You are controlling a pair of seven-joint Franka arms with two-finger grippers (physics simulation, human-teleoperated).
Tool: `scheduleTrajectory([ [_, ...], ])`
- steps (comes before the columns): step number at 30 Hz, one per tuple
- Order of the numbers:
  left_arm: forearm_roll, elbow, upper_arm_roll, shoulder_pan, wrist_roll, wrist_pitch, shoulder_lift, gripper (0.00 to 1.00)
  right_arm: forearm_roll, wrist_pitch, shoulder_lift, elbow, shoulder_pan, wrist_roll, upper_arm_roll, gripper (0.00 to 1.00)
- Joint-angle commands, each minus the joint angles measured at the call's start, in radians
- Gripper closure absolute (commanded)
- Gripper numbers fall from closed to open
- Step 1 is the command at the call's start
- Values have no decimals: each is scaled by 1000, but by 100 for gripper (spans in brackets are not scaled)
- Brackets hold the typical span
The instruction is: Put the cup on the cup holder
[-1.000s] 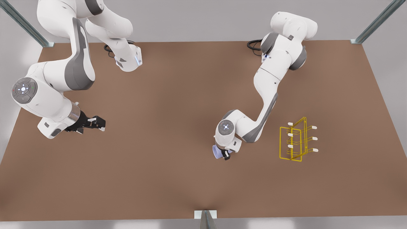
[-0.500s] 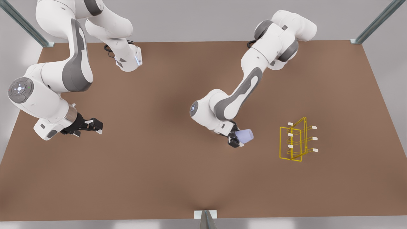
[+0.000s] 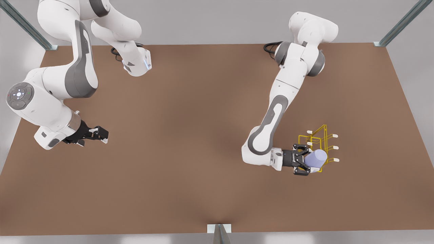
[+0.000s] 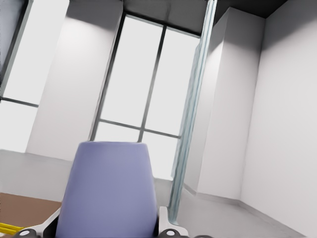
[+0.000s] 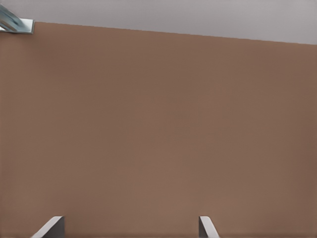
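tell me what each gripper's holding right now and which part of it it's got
The left gripper holds the cup by its sides near one end, beside the cup holder. The right gripper is open and holds nothing.

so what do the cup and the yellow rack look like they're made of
The cup, held upside down at the rack by the left gripper, looks like matte plastic or glazed ceramic: flat lavender-blue, smooth, no glare, so either could be right. The cup holder looks like thin wire coated glossy yellow, with white caps on its prongs, likely plastic or rubber. The right gripper waits, open, over the table.
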Motion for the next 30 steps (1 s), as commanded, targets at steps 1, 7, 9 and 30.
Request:
scheduleTrajectory([
  [1, 13, 1, 1, 12, 217, -9, 3, 22, 1, 1, 0, 2, 0, -6, 1, 0],
  [7, -34, -25, 1, 6, 151, -22, 17, 22, 1, 3, 0, 2, 0, -6, -2, 0],
  [9, -67, -36, 1, 1, 134, -25, 17, 22, 1, 8, 0, 2, 0, -7, -4, 0],
  [30, -129, -87, 1, -29, 97, -78, 14, 0, 1, 8, 0, 2, -8, -12, -7, 0],
])
